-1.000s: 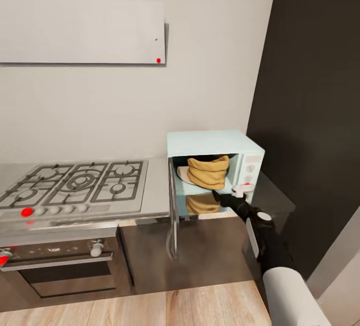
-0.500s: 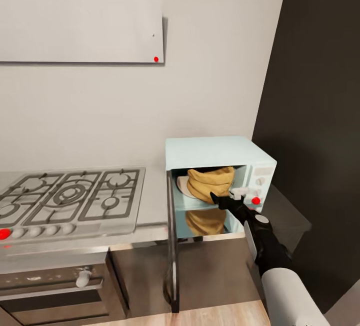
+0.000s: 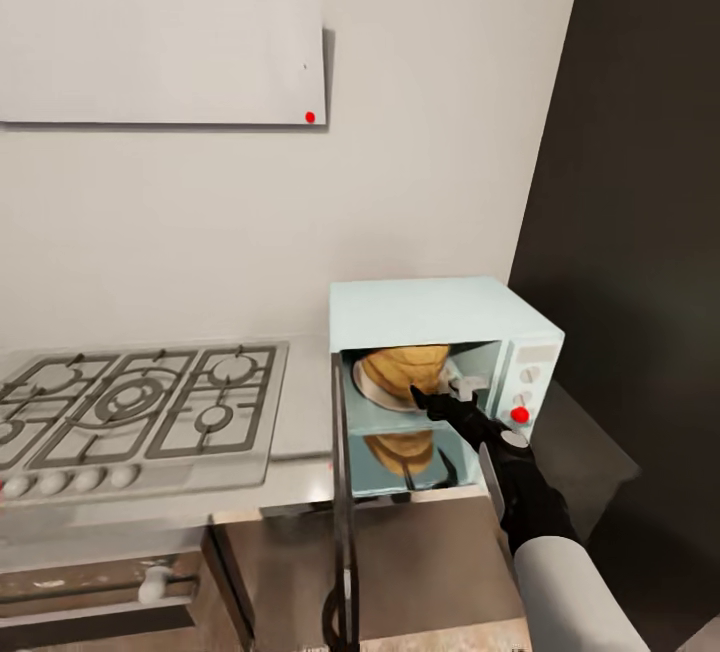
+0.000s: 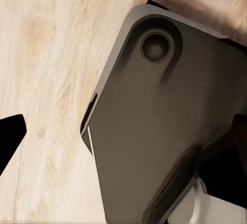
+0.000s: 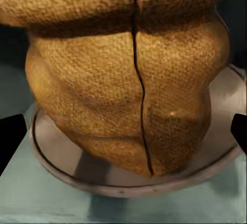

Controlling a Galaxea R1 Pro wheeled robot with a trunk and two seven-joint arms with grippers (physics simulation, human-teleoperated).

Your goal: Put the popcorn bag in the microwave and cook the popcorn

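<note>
Right gripper [image 3: 437, 397] sits at the microwave's [image 3: 430, 312] open mouth, fingers spread apart, nothing between them. In the right wrist view both dark fingertips [image 5: 11, 140] sit at the frame edges, well clear of the popcorn bag [image 5: 128, 85].

Popcorn bag [image 3: 405, 369] is inside the microwave cavity, upright on the round pale turntable plate [image 5: 216, 147], rolled rim at the top. Vertical seam runs down its front. Its reflection shows on the glossy countertop below.

Microwave door [image 3: 343, 492] is swung open toward the room, seen edge-on at the cavity's hob side. Red marker on the lower knob [image 3: 519, 415].

Microwave stands on the countertop [image 3: 305, 402], at the end by the dark wall panel [image 3: 640, 182]. Gas hob [image 3: 130, 412] sits further along, oven front [image 3: 90, 592] below it.

Left gripper [image 4: 123, 141]: only dark fingertips at the frame edges, spread apart, over the robot's dark base [image 4: 164, 131] and wood floor [image 4: 46, 80].
</note>
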